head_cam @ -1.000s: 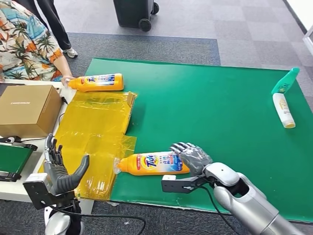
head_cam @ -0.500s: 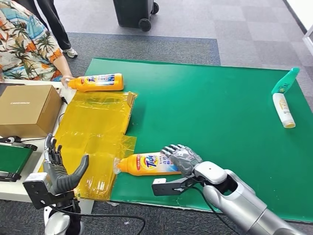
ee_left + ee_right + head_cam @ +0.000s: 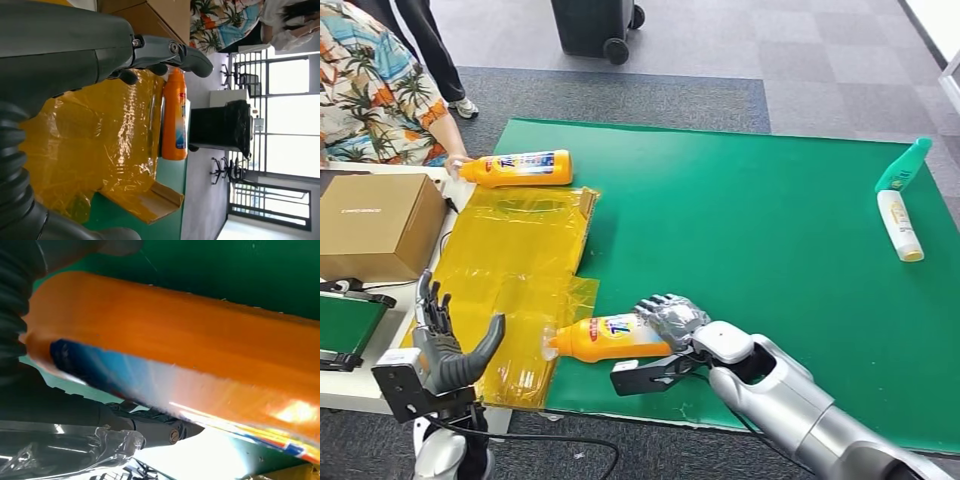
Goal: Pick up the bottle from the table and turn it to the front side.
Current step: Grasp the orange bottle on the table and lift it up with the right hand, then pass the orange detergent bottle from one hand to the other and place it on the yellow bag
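The left hand [image 3: 444, 345] is hovering beside the crinkled yellow plastic sheet [image 3: 512, 270] with fingers spread, holding nothing; its wrist view is showing a second orange bottle [image 3: 174, 116] lying at the sheet's far edge; the right hand [image 3: 671, 320] is gripping the base end of the orange detergent bottle with a blue label [image 3: 610, 338]; the bottle is lying across the sheet's edge and the green mat [image 3: 773, 230], long axis left-right, cap pointing left; the right wrist view is showing its blurred label [image 3: 124, 377] close up.

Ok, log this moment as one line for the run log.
right hand: grips orange bottle lying on green mat | left hand: open, holds nothing | second orange bottle: by person's hand
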